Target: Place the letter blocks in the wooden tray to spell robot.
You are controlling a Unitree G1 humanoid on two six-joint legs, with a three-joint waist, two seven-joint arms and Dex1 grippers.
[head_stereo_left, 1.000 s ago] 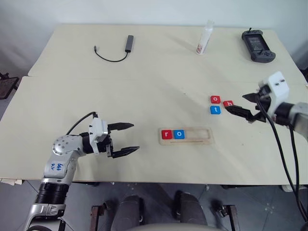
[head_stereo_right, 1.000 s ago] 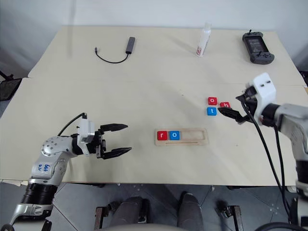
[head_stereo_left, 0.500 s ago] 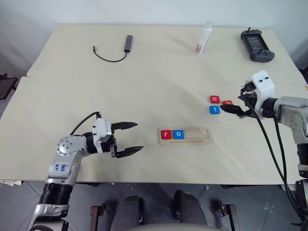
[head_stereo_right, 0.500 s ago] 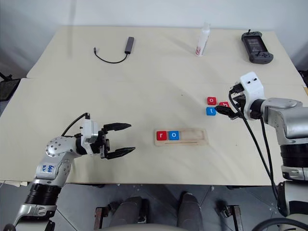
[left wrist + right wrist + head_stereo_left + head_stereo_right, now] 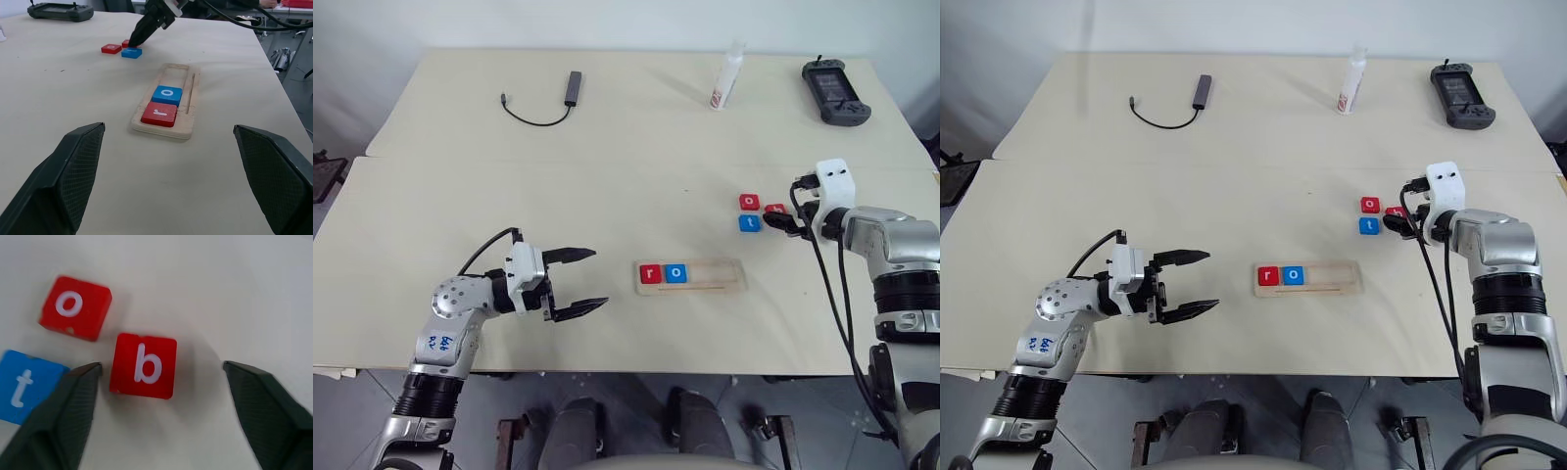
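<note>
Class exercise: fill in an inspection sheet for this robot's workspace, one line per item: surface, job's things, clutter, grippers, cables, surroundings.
Surface: pale table, seam running across it.
Job's things: wooden tray holds red r block and blue o block at its left end; remaining slots empty. Red o block, red b block and blue t block lie loose on the table beyond the tray, to its right.
Clutter: small bottle, black handheld controller, dark adapter on a short cord.
Grippers: left gripper open, holding nothing, left of the tray; right gripper open, its fingers straddling the red b block.
Cables: black leads along the right arm.
Surroundings: grey floor.
</note>
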